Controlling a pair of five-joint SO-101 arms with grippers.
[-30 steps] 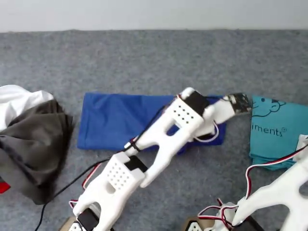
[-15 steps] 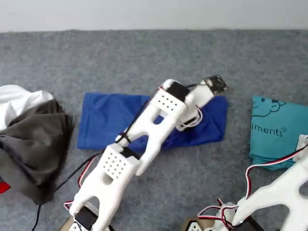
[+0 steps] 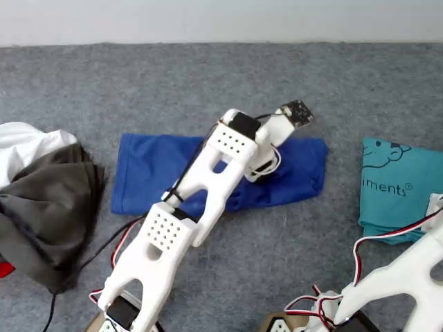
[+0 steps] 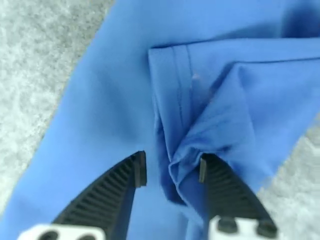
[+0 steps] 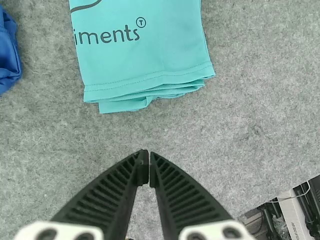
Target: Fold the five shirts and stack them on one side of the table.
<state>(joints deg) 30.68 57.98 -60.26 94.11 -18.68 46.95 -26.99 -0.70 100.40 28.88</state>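
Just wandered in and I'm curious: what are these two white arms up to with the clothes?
They're folding shirts. The left arm has open jaws at a bunched fold of the blue shirt. The right arm hangs with shut jaws near a folded teal shirt. A grey-and-white heap lies unfolded.

A grey, felt-like covering (image 3: pixel 208 76) spreads over the whole work surface, nubbly and speckled up close. A pale wall (image 3: pixel 221 21) runs along its far edge. At the near edge sit 2 brown, card-like pieces (image 3: pixel 275 322). A piece of hardware with thin wires (image 5: pixel 287 212) stands on the grey.
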